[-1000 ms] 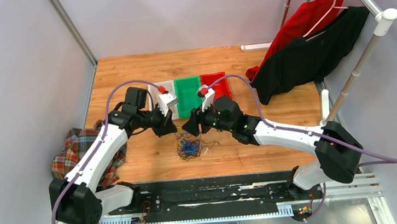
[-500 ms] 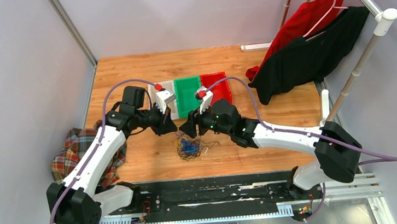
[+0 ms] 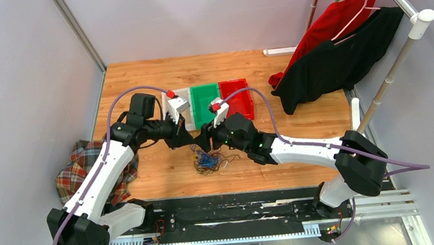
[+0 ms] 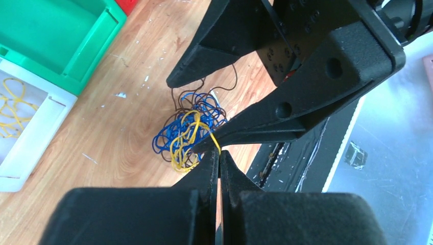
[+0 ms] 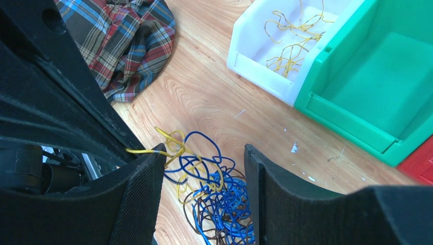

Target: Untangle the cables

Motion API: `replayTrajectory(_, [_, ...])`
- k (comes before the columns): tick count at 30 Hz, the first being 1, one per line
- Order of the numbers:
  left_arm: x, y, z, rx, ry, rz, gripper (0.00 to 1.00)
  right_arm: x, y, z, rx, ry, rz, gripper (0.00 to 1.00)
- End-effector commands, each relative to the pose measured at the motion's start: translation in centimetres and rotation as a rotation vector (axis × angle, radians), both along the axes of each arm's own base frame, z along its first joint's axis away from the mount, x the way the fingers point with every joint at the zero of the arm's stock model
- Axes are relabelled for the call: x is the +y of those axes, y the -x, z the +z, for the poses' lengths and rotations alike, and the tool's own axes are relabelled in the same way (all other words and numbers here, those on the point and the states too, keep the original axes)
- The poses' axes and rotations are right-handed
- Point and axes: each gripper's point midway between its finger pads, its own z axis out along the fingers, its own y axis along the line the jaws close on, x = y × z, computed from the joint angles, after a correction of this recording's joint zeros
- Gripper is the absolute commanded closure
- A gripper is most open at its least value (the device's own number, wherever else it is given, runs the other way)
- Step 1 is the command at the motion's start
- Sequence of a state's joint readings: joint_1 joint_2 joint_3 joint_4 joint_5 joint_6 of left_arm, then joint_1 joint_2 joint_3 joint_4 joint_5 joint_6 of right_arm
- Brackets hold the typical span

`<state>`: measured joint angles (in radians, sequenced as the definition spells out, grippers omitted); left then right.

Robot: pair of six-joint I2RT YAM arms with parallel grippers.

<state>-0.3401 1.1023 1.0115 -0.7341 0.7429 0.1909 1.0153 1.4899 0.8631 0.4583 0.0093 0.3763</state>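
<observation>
1. The right arm [image 3: 301,147] has barely moved over the past second, its jaws still just beside those of the left arm [image 3: 107,163]. Both now sit above the cables [image 3: 206,159], which lie near the middle of the tabletop's [image 3: 138,76] near edge.
2. Pinched together, the left jaws clamp one yellow wire [image 4: 209,135] that runs up out of the blue, yellow and brown tangle.
3. Standing apart, the right jaws straddle the space over the bundle and grip nothing.
4. Toward the far edge, the white bin [image 5: 260,71] already holds loose yellow wires.
5. With both arms converged on the strand, the pull to free it looks imminent, and most of the knot remains unsorted.
</observation>
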Motion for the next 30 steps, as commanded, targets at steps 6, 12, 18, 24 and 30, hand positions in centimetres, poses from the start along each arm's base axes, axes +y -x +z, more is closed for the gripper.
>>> replayTrajectory(6, [-2.1,2.7,4.2,0.038,0.163,-0.133,0.99,1.1,-1.0,1.2,0.001,-0.127,-0.068,0.43])
replayTrajectory(12, [-2.6,3.9,6.8,0.028,0.220,-0.220,0.99,1.1,-0.6,-1.3,0.070,-0.185,-0.082,0.42])
replayTrajectory(18, [-2.1,3.9,8.3,-0.023,0.176,-0.245,0.99,-0.3,-0.4,-4.0,0.111,-0.193,-0.131,0.44])
replayTrajectory(24, [-1.2,3.4,10.8,-0.136,0.118,-0.229,0.99,-3.2,-0.5,-6.0,0.118,-0.142,-0.204,0.46])
replayTrajectory(30, [-0.8,2.8,11.8,-0.193,0.093,-0.200,0.99,-5.6,-0.8,-3.0,0.028,-0.099,-0.246,0.46])
